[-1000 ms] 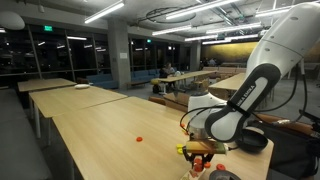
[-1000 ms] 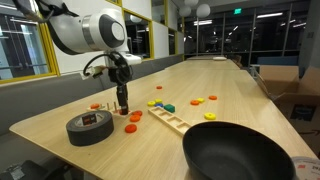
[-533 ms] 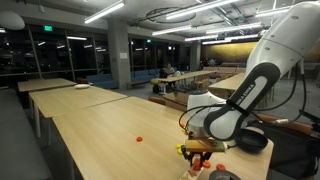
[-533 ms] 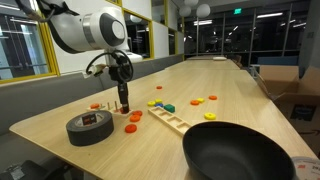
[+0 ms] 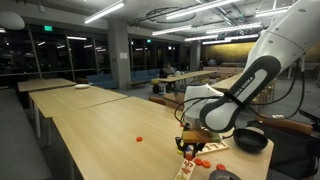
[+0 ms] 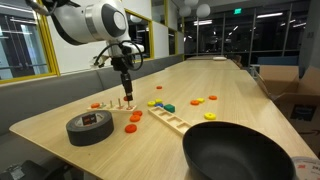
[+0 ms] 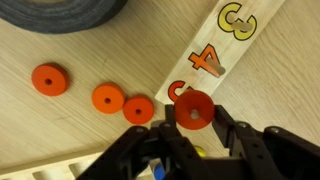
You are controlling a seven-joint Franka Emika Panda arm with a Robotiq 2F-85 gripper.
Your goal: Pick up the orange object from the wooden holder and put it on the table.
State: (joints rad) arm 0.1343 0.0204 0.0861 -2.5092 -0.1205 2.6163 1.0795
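My gripper (image 7: pixel 193 128) is shut on the orange object (image 7: pixel 193 112), a small orange-red disc with a centre hole, and holds it just above the wooden holder (image 7: pixel 222 48), a light strip printed with the numbers 3, 4 and 5. In both exterior views the gripper (image 6: pixel 126 97) (image 5: pixel 188 147) hangs a little above one end of the holder (image 6: pixel 170 120) on the table (image 6: pixel 205 72). Three more orange discs (image 7: pixel 107 98) lie on the table beside the holder.
A black tape roll (image 6: pixel 90 127) lies near the table's end, close to the gripper. A large black bowl (image 6: pixel 245 150) stands at the holder's other side. Small yellow (image 6: pixel 153 102), blue and orange (image 6: pixel 197 101) pieces lie scattered past the holder. One orange disc (image 5: pixel 139 139) lies apart.
The gripper has risen from low over the holder, lifting the orange disc with it. The other pieces, the tape roll and the bowl have not moved.
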